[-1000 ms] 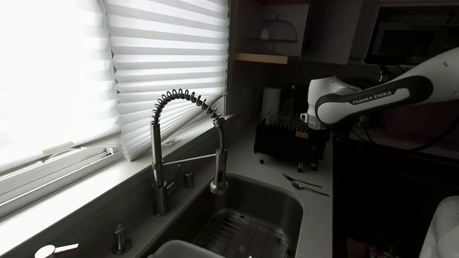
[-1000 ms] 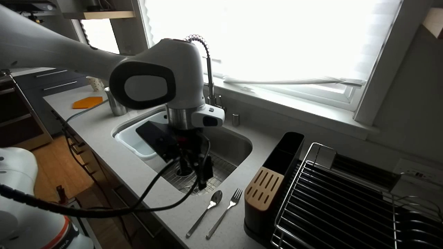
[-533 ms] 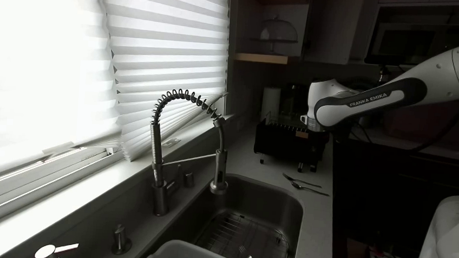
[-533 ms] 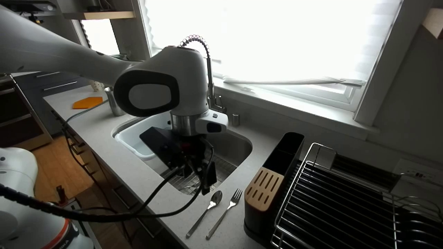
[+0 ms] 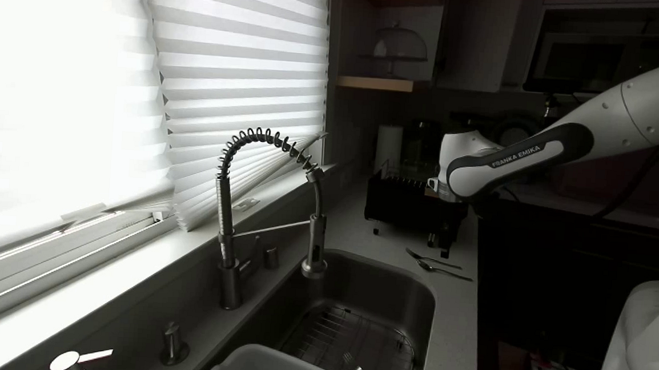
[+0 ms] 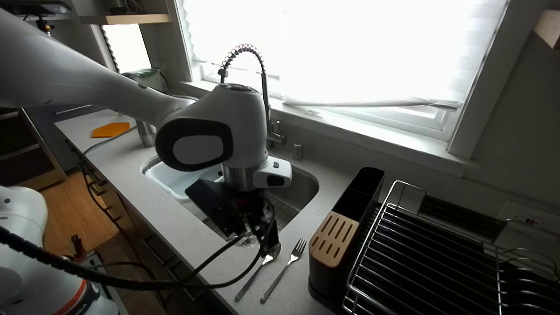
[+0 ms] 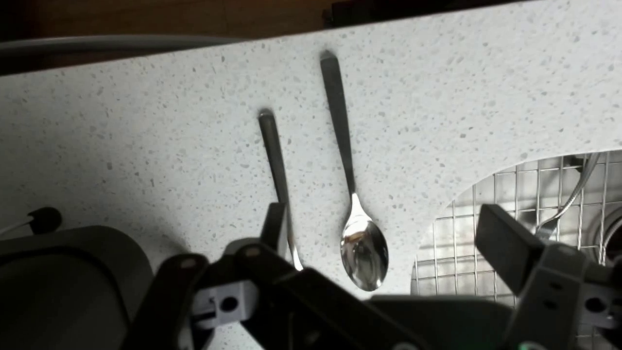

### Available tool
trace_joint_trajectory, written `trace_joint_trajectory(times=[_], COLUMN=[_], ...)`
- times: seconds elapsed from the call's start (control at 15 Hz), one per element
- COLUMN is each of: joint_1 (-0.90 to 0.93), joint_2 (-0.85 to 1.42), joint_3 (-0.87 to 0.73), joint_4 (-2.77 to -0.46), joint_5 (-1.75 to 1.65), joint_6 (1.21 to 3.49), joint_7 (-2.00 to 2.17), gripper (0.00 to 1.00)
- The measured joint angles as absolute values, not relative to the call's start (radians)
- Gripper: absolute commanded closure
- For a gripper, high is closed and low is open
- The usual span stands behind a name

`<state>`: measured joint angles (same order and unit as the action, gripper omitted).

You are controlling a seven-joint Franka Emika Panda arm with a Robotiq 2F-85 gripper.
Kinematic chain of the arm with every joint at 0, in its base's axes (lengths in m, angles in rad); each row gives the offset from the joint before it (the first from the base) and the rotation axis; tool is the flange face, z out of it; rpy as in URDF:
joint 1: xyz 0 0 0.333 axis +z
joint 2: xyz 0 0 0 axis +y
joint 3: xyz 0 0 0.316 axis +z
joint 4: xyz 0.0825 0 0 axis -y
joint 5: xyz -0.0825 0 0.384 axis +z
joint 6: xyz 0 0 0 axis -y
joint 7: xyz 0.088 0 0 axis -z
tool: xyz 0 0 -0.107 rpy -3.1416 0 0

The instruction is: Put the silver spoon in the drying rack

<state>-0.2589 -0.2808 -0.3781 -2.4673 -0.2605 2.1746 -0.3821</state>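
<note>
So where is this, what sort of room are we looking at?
A kitchen, quite possibly in a home, though I can't be sure of that last part. The steel sink with its coiled-spring faucet, the dark drying rack and the silver spoon on the counter show it.

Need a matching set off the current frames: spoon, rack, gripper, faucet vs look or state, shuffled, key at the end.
Column 1
1. silver spoon
2. drying rack
3. gripper
4. faucet

Column 2
A. dark, with a wire top
B. arched, with a coiled neck
C. lying next to a fork on the counter
D. open, holding nothing

Pairs: 1-C; 2-A; 3-D; 4-B
</note>
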Motion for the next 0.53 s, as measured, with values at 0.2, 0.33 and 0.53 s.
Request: trace_joint_trajectory(times=[0.2,0.33,0.53], joint_1=[-0.260,-0.260,-0.260], joint_2=[-0.257,-0.239,-0.212], joint_3=[-0.397,-0.409,-0.419], joint_4=[-2.492,-2.499,-2.499], joint_5=[-0.198,-0.154,-0.115], joint_6=[2.233,2.251,2.260], joint_7=[-0.426,-0.470,-0.537], gripper=[0.00,0.00,0.02])
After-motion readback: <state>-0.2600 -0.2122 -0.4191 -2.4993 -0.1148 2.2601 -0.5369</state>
